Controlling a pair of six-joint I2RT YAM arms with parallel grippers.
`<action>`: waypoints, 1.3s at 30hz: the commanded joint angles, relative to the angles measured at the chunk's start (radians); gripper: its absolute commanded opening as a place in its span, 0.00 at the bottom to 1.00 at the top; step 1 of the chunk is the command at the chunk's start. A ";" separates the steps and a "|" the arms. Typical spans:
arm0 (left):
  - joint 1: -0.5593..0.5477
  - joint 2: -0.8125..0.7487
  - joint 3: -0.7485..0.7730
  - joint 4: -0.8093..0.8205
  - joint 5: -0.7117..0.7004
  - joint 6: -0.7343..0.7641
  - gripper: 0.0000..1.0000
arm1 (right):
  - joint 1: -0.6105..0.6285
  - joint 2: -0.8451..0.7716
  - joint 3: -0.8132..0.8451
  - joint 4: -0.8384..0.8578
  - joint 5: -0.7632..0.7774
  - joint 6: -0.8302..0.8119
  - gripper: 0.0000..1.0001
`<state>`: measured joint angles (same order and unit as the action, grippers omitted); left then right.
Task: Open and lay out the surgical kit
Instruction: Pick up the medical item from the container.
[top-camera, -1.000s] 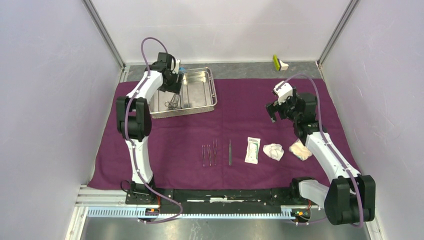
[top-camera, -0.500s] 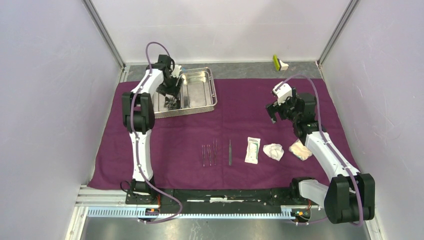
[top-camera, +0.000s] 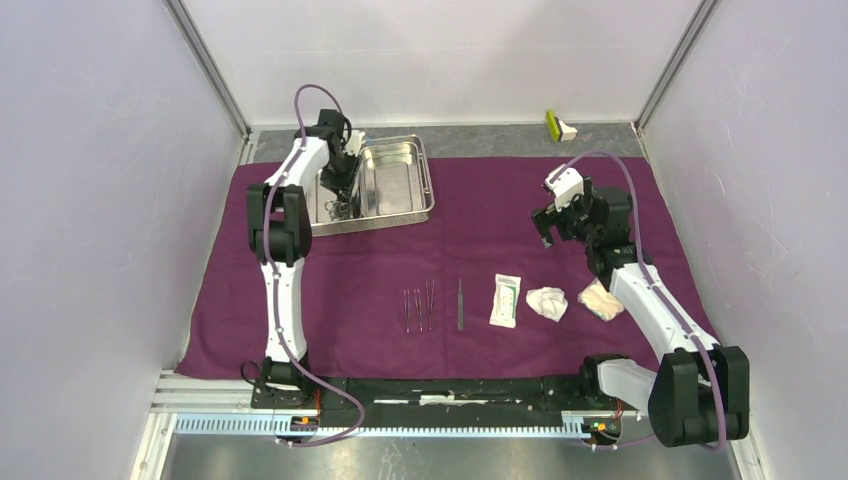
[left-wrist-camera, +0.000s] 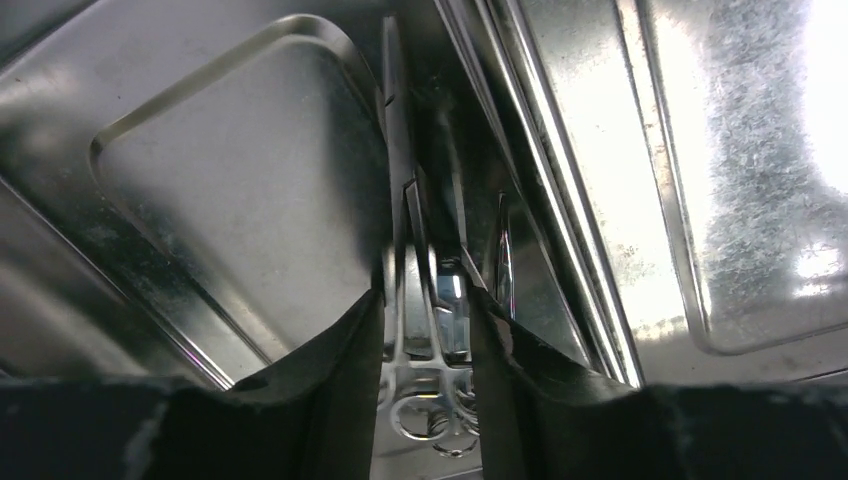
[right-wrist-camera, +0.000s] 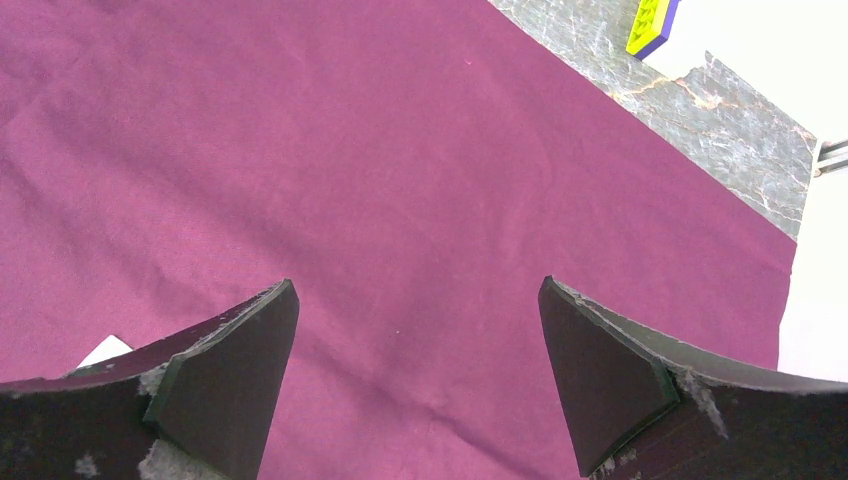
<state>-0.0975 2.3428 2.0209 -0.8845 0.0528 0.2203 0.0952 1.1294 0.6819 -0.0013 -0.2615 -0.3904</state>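
Observation:
The purple cloth wrap (top-camera: 480, 230) lies spread flat, with the steel tray (top-camera: 430, 180) on its far left part. My left gripper (top-camera: 342, 190) reaches down into the tray's left compartment (left-wrist-camera: 230, 200). Its fingers (left-wrist-camera: 340, 380) stand close on either side of the ring-handled forceps (left-wrist-camera: 400, 180) lying there; whether they press on them I cannot tell. Three slim forceps (top-camera: 418, 308), tweezers (top-camera: 460, 304), a white packet (top-camera: 506, 300) and two gauze wads (top-camera: 547, 302) (top-camera: 601, 300) lie in a row near the front. My right gripper (top-camera: 545, 228) hovers open over bare cloth (right-wrist-camera: 400, 150).
A yellow-green block (top-camera: 553, 124) sits on the grey table strip beyond the cloth's far right corner, also showing in the right wrist view as a block (right-wrist-camera: 652, 22). White walls and metal posts close in the left, back and right sides.
My left gripper has dropped lower into the tray's left compartment and its fingers have narrowed around the forceps. The right arm has barely moved.

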 joint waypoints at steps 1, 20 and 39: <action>0.002 0.021 0.016 -0.013 -0.073 0.048 0.37 | -0.004 0.001 -0.007 0.030 -0.005 -0.007 0.98; 0.008 -0.036 0.088 -0.011 -0.066 0.091 0.02 | -0.006 0.001 -0.008 0.031 -0.007 -0.008 0.98; 0.029 -0.193 -0.019 0.028 0.036 0.093 0.02 | -0.005 0.013 -0.003 0.022 -0.105 -0.004 0.98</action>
<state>-0.0772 2.2890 2.0350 -0.8879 0.0368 0.2714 0.0952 1.1370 0.6800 -0.0013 -0.3008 -0.3904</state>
